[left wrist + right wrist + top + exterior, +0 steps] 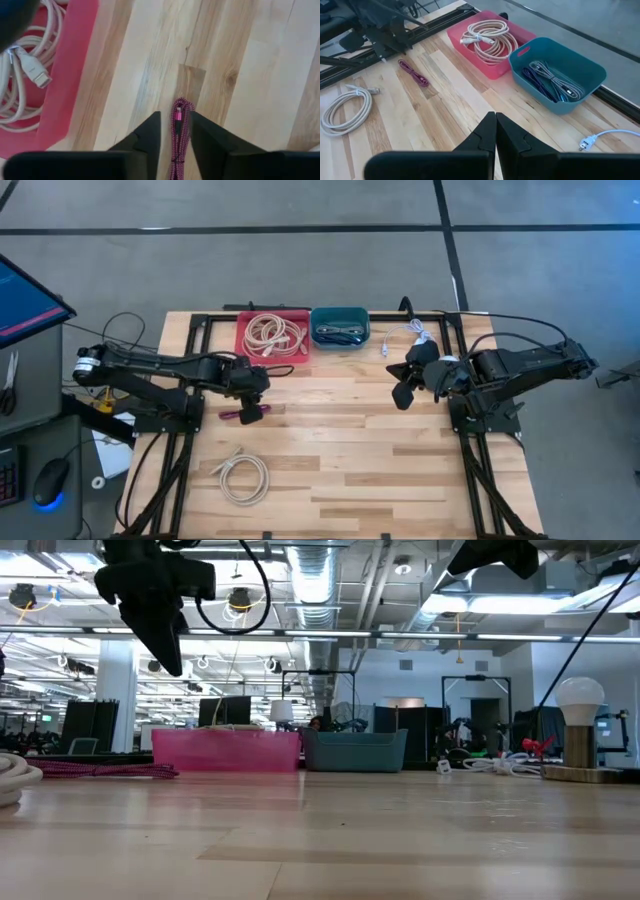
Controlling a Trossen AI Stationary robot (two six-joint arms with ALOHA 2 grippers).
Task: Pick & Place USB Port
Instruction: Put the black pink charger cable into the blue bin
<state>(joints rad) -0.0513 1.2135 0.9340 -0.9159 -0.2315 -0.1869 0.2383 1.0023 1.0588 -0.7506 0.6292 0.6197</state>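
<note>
Where fingers part: magenta cable (179,131) between.

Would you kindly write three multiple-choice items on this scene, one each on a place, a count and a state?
1. Where does the magenta cable lie?
A. On the bare table, under the left gripper
B. In the pink bin
C. In the teal bin

2. How many bins stand at the table's far edge?
A. One
B. Two
C. Three

3. How is the right gripper?
A. Open wide
B. Shut on a cable
C. Shut, holding nothing

Answers:
1. A: the left wrist view shows the cable on the wood between that gripper's fingers.
2. B: the pink bin and the teal bin sit side by side.
3. C: the right wrist view shows its fingers pressed together with nothing between them.
</note>
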